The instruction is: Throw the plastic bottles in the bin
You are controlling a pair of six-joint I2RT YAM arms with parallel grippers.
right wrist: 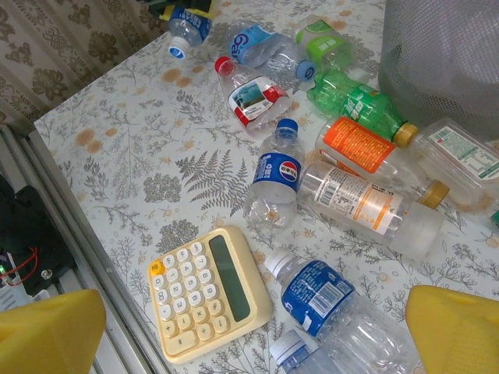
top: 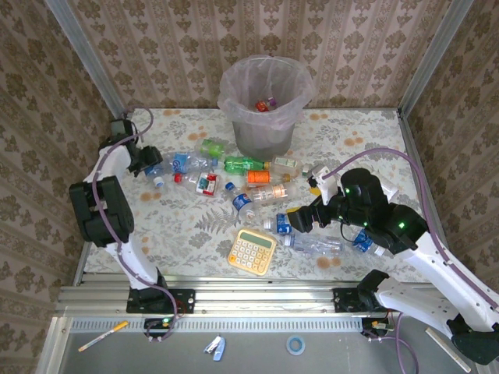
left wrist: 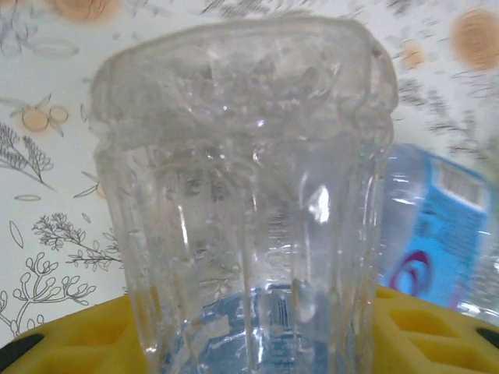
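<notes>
Plastic bottles point(top: 249, 178), crushed, clear or coloured, strew the desk point(top: 179, 226). One clear ribbed bottle point(left wrist: 242, 195) sits between the fingers of the left end effector point(top: 146, 165), grip unclear; the right end effector point(top: 299, 220) hangs spread. A mid-body squeeze looks wise before lifting to the round grey bin point(top: 265, 125).

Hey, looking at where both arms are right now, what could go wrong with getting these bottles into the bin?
1. The left gripper sits around a crushed clear bottle; its slick, dented wall might slip out when lifted.
2. The right gripper hangs open over a blue-labelled bottle lying right beside the yellow calculator; a finger could catch the calculator instead.
</notes>
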